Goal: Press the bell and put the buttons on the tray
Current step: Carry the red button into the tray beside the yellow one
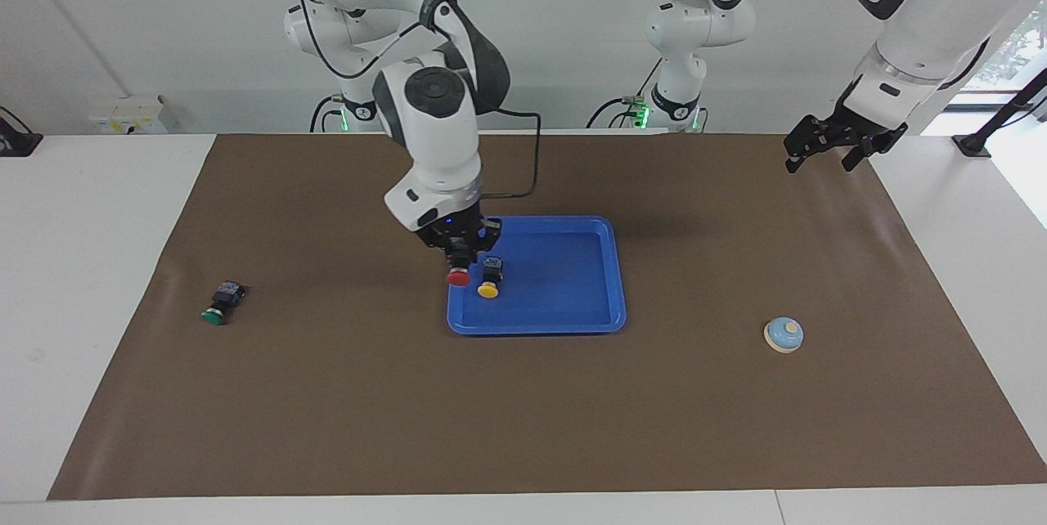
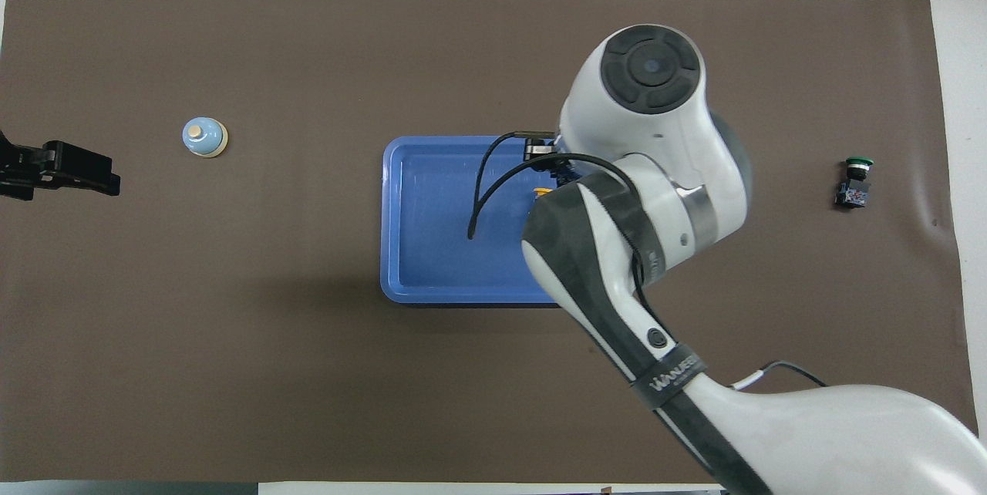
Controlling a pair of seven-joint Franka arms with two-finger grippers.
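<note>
While the right gripper [image 1: 459, 258] hangs clamped on the red-capped black push button [image 1: 458, 277] over the flat blue plastic tray [image 1: 601, 280], yellow-capped button [image 1: 488, 289] lies inside; green-capped one [image 1: 214, 314] and pale-blue dome bell [image 1: 784, 334] wait on brown mat. Left gripper [image 1: 820, 150] idles w/ jaws wide, holding nothing.

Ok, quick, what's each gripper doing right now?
Left gripper: open, empty, waiting over the mat's edge at its own end.
Right gripper: shut on the red button, over the tray.

- tray [image 1: 615, 275]: bright blue
- buttons: red [image 1: 459, 278], yellow [image 1: 488, 290], green [image 1: 213, 316] caps, black bodies
- bell [image 1: 784, 334]: light blue, cream rim
- table mat [image 1: 523, 410]: brown
</note>
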